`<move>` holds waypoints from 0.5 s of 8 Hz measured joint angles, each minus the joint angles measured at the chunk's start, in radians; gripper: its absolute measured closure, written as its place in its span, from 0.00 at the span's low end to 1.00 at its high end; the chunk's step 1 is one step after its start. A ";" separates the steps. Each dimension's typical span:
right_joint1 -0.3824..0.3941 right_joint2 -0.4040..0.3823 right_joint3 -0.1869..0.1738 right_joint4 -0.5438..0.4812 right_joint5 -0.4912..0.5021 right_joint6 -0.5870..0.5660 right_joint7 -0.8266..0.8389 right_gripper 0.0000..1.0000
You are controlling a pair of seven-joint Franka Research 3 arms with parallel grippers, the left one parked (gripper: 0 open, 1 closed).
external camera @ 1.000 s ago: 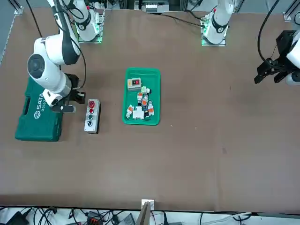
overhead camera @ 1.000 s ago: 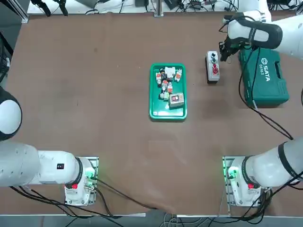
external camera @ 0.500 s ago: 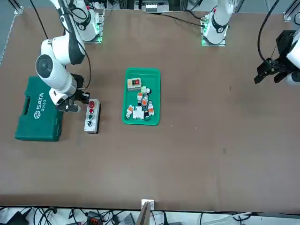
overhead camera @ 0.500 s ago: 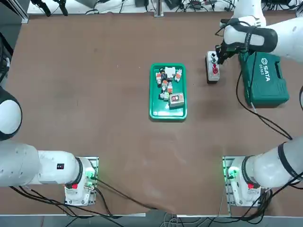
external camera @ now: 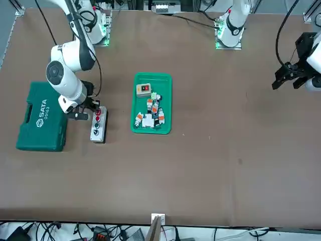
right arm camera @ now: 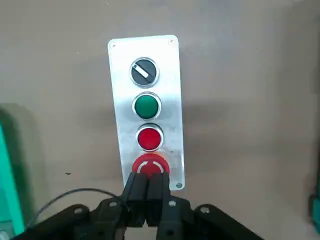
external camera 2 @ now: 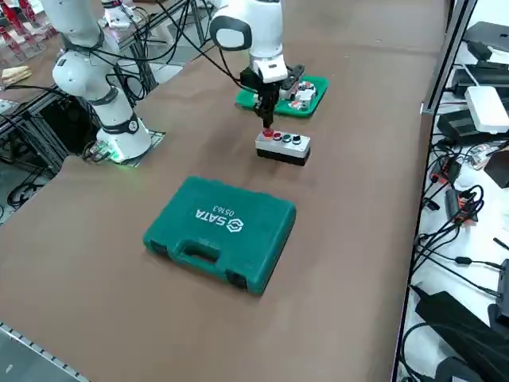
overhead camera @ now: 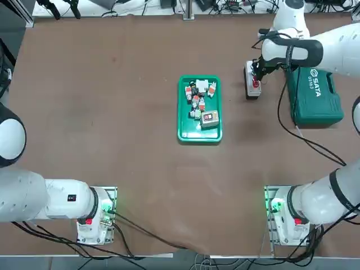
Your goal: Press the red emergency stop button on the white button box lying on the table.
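From overhead, I had the right gripper (overhead camera: 256, 75) over the white button box (overhead camera: 252, 84), between the green tray and the green case, its long axis running toward the robot. Facing the robot, the green case (external camera: 40, 123) read "SATA". From the side, the fingertips hung just above the box's end. At the wrist, closed fingers (right arm camera: 147, 192) pointed at the red emergency stop button (right arm camera: 150, 167), directly beneath.

White arm (external camera: 70, 55), black gripper (right arm camera: 148, 192)

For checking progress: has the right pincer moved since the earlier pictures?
Yes. In the top view the shut right pincer moved left, from beside the green case to over the white button box.
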 joint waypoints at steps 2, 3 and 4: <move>0.000 0.006 0.000 -0.011 0.000 0.018 0.000 0.98; 0.000 0.007 0.000 -0.014 0.000 0.019 0.001 0.98; 0.000 0.007 0.000 -0.016 0.000 0.020 0.001 0.98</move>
